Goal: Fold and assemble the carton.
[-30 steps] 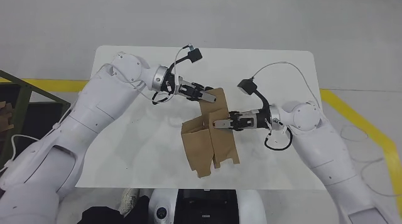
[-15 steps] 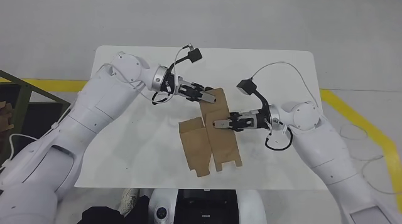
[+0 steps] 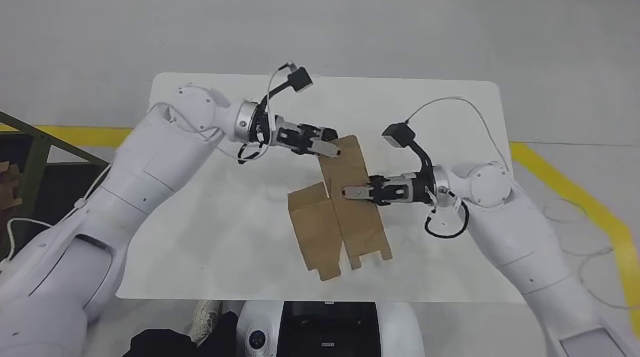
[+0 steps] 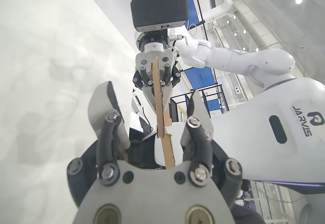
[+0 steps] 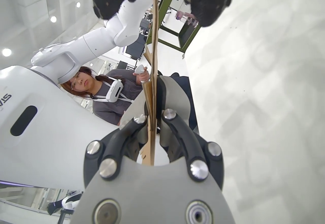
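We see the flat brown carton point(image 3: 338, 229) high over the desk point(image 3: 200, 227). Its long side runs away from us. Our right claw point(image 3: 350, 194) pinches the carton's right edge tight. Our left claw point(image 3: 333, 152) is wide open at the carton's far corner. The thin edge sits between its fingers, not touching. We think that claw should back away next.

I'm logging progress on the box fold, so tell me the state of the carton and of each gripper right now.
carton: flat, not yet assembled.
left gripper: open, fingers either side of the carton's edge, not clamping it.
right gripper: shut on the carton's edge.
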Robot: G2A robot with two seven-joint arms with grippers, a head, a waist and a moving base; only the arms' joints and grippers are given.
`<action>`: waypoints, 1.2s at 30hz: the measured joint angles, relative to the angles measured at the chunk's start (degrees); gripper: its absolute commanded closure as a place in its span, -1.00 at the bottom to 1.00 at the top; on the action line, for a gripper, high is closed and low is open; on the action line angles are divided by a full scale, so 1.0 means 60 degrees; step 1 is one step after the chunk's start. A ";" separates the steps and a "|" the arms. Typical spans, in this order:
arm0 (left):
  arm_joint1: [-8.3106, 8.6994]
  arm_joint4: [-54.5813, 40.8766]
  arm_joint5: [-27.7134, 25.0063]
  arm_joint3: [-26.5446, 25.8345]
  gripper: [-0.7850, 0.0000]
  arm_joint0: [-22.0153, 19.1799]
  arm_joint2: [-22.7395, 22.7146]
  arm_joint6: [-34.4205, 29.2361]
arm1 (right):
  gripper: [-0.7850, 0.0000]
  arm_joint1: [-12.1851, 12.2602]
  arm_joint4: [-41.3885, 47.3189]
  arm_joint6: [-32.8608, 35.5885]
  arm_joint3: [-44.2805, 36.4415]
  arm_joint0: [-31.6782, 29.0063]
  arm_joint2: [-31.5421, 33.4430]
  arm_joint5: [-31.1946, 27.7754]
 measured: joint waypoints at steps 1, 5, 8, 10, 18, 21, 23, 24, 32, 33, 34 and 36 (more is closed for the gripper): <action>0.0053 0.0042 -0.0099 0.0030 -1.00 0.0060 -0.0118 0.0101 | 1.00 0.0014 0.0023 -0.0082 -0.0014 -0.0042 0.0069 0.0028; 0.0263 0.0267 -0.0345 0.0030 -1.00 0.0348 -0.0587 0.0349 | 1.00 0.0084 -0.0109 -0.0852 -0.0191 -0.0302 0.0439 0.0415; 0.0430 0.0338 -0.0415 -0.0047 -1.00 0.0677 -0.0995 0.0424 | 1.00 0.0152 -0.0124 -0.1679 -0.0510 -0.0675 0.0794 0.1013; 0.0532 0.0373 -0.0358 -0.0141 -1.00 0.0923 -0.1266 0.0468 | 1.00 0.0202 -0.0130 -0.2296 -0.0791 -0.0970 0.1069 0.1491; 0.0754 0.0455 0.0195 -0.0695 -1.00 0.1812 -0.1900 0.0858 | 1.00 0.0317 -0.0934 -0.5242 -0.2109 -0.2217 0.1951 0.3007; 0.0747 0.0349 0.0389 -0.0711 -1.00 0.2045 -0.1940 0.1043 | 1.00 0.0285 -0.1043 -0.6109 -0.2476 -0.2529 0.1950 0.3502; 0.0710 0.0241 0.0451 -0.0716 -1.00 0.2158 -0.1908 0.1194 | 1.00 0.0238 -0.1042 -0.6512 -0.2572 -0.2573 0.1848 0.3610; 0.0689 0.0216 0.0458 -0.0750 -1.00 0.2182 -0.1869 0.1178 | 1.00 0.0221 -0.1003 -0.6523 -0.2598 -0.2563 0.1784 0.3554; 0.0661 0.0308 0.0457 -0.0816 -1.00 0.2155 -0.1777 0.0993 | 1.00 0.0215 -0.0969 -0.6424 -0.2604 -0.2548 0.1756 0.3508; 0.0661 0.0308 0.0457 -0.0816 -1.00 0.2155 -0.1777 0.0993 | 1.00 0.0215 -0.0970 -0.6424 -0.2604 -0.2548 0.1756 0.3508; 0.0661 0.0307 0.0457 -0.0816 -1.00 0.2155 -0.1777 0.0993 | 1.00 0.0215 -0.0970 -0.6424 -0.2604 -0.2548 0.1756 0.3508; 0.0661 0.0307 0.0457 -0.0816 -1.00 0.2155 -0.1777 0.0993 | 1.00 0.0215 -0.0970 -0.6424 -0.2604 -0.2548 0.1755 0.3508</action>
